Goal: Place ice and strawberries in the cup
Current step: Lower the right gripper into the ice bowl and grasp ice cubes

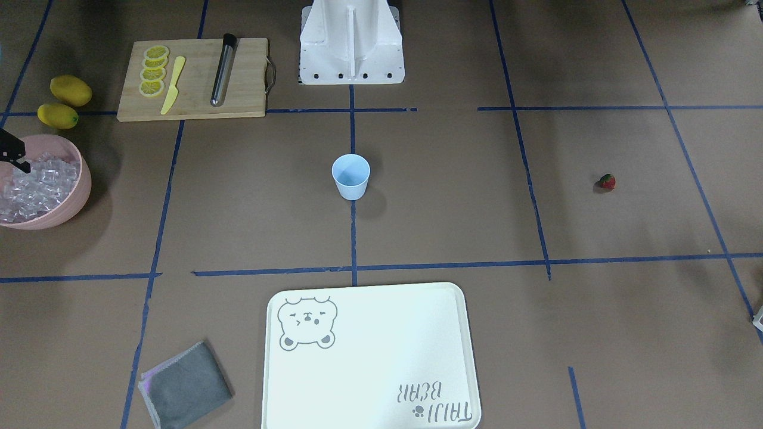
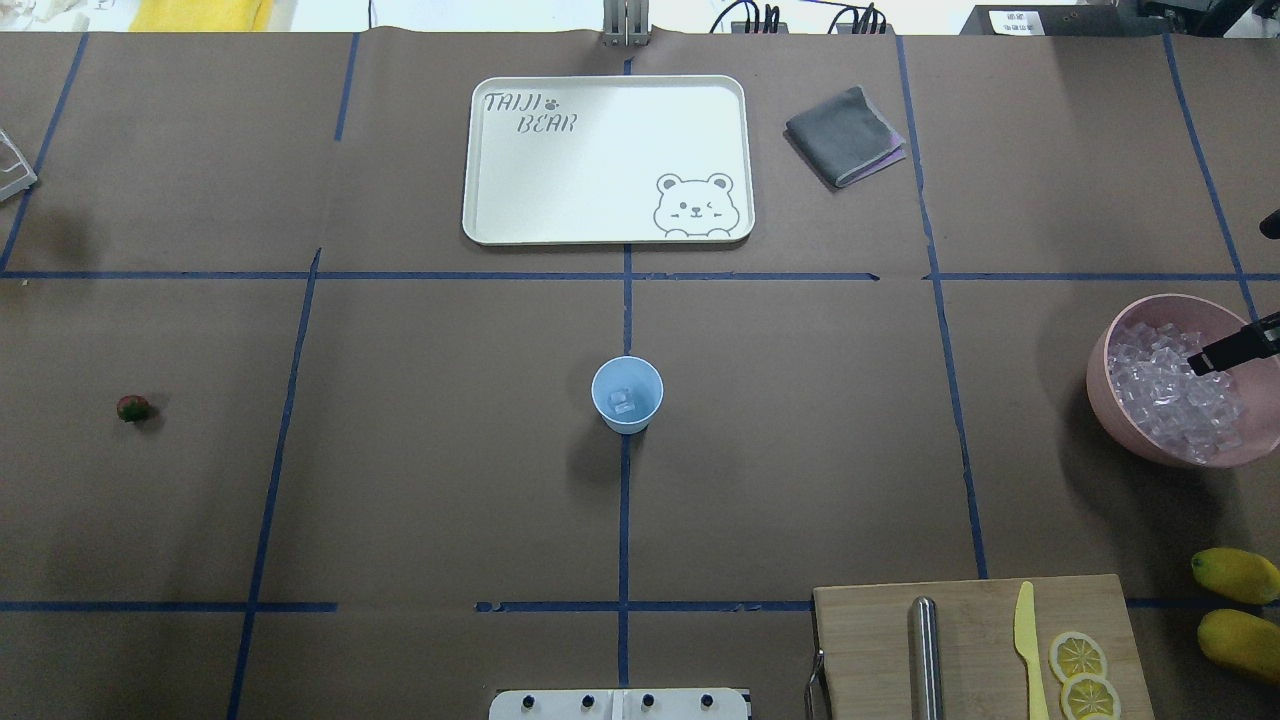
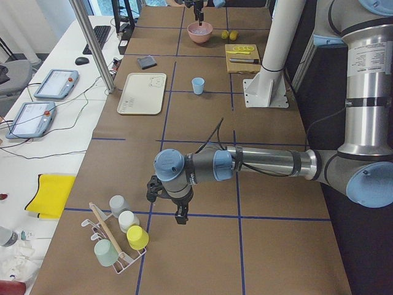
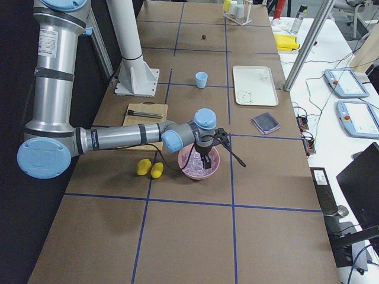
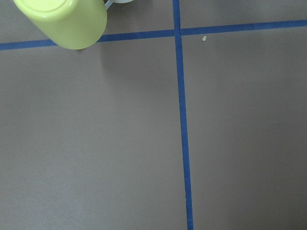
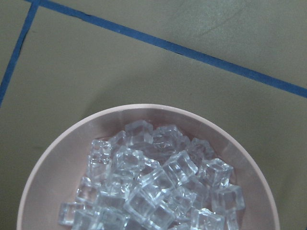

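The pale blue cup (image 2: 627, 394) stands upright at the table's middle with one clear ice cube (image 2: 622, 402) in its bottom. More ice (image 6: 153, 182) fills the pink bowl (image 2: 1100, 370) at the robot's right. My right gripper (image 2: 1200, 362) hangs just above that ice, and its jaws stand wide open. The strawberry (image 2: 132, 408) lies alone on the table far to the left. My left gripper (image 3: 179, 218) shows only in the exterior left view, low over the table beside a cup rack, far from the strawberry; its jaws are wide open.
A white bear tray (image 2: 600, 160) and a grey cloth (image 2: 845, 135) lie beyond the cup. A cutting board (image 2: 970, 640) holds lemon slices, a yellow knife and a metal rod. Two lemons (image 2: 1235, 575) sit by the bowl. A lime cup (image 5: 67, 21) lies under the left wrist.
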You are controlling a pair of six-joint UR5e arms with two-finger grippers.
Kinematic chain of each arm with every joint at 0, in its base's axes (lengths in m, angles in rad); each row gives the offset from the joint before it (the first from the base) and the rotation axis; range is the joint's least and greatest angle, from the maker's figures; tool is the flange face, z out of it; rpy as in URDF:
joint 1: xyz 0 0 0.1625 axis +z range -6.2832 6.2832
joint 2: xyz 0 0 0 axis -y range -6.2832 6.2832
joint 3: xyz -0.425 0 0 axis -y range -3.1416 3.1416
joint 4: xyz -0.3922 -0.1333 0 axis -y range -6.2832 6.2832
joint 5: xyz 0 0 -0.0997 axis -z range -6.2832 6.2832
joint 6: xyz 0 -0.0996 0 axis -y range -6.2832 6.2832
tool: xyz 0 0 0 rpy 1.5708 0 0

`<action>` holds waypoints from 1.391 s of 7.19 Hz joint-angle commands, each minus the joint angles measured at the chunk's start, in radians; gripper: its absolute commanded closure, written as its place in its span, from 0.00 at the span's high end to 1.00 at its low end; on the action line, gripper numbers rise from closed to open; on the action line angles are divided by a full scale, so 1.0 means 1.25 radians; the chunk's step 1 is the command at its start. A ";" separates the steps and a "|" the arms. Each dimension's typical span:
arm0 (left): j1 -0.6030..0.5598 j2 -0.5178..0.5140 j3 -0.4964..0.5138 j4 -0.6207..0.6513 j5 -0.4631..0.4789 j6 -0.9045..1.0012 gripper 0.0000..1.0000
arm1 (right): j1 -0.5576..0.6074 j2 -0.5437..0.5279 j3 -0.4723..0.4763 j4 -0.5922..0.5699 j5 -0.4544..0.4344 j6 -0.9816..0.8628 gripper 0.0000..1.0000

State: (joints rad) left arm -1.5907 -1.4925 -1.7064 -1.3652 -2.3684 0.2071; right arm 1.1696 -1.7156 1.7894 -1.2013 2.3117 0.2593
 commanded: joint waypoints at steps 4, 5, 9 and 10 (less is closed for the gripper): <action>0.000 0.000 -0.002 0.000 0.000 0.000 1.00 | -0.020 -0.014 -0.013 0.049 0.045 0.055 0.86; 0.000 0.000 0.000 0.000 0.000 0.000 1.00 | -0.020 -0.022 -0.013 0.049 0.045 0.054 0.82; 0.000 0.000 -0.001 0.000 0.000 0.000 1.00 | -0.020 -0.039 -0.015 0.050 0.044 0.052 0.74; 0.000 0.000 0.000 0.000 0.000 0.000 1.00 | -0.020 -0.039 -0.015 0.049 0.042 0.051 0.72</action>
State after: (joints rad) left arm -1.5907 -1.4926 -1.7071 -1.3652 -2.3685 0.2071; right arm 1.1444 -1.7616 1.7706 -1.1389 2.3664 0.3242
